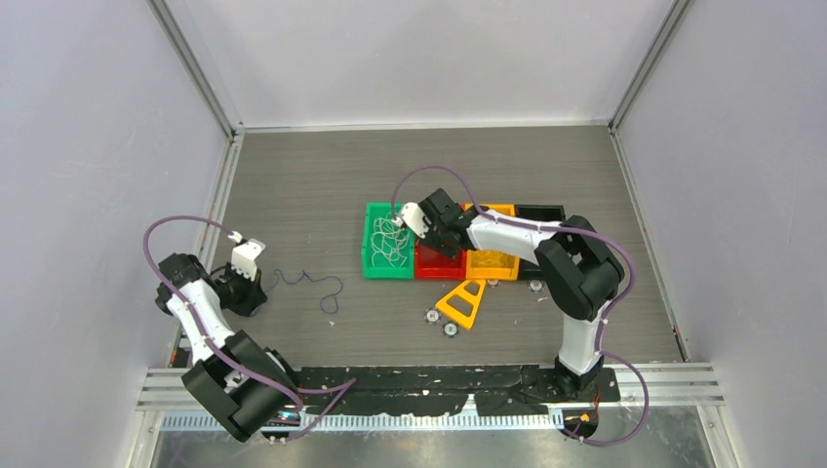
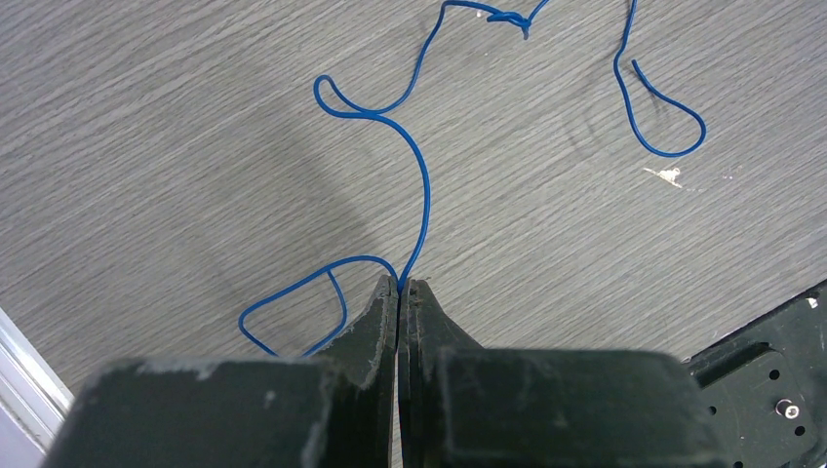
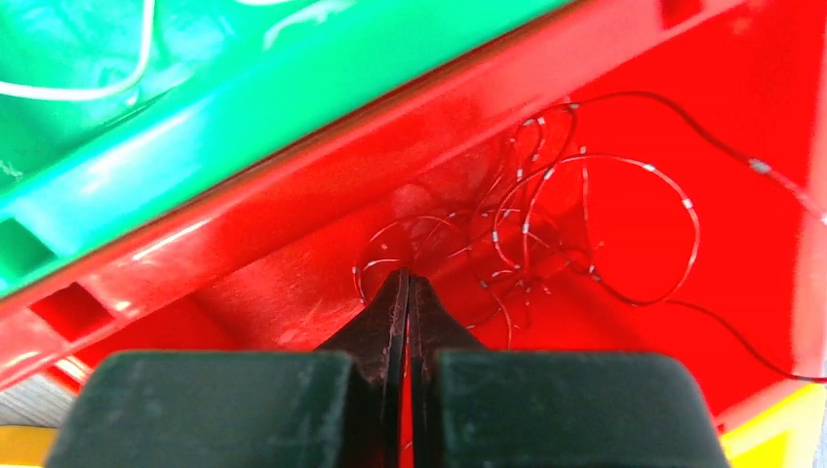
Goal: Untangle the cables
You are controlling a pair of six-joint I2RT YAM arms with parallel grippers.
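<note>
A blue cable (image 1: 310, 281) lies in loose curves on the grey table at the left. My left gripper (image 1: 250, 255) is shut on one end of it. In the left wrist view the cable (image 2: 425, 185) runs up from the closed fingertips (image 2: 402, 284) to a small knot (image 2: 507, 18). A tangle of white cables (image 1: 390, 239) lies in the green tray (image 1: 369, 244). My right gripper (image 1: 417, 220) is down in the red tray (image 3: 293, 292). Its tips (image 3: 408, 279) are closed at the edge of a thin red cable tangle (image 3: 527, 224), and a strand seems pinched.
Red (image 1: 437, 263), orange (image 1: 492, 261) and black (image 1: 542, 209) trays stand right of the green one. A yellow triangular frame (image 1: 462, 302) and small round pieces (image 1: 431, 316) lie in front of them. The green tray wall (image 3: 244, 107) is close to the right gripper.
</note>
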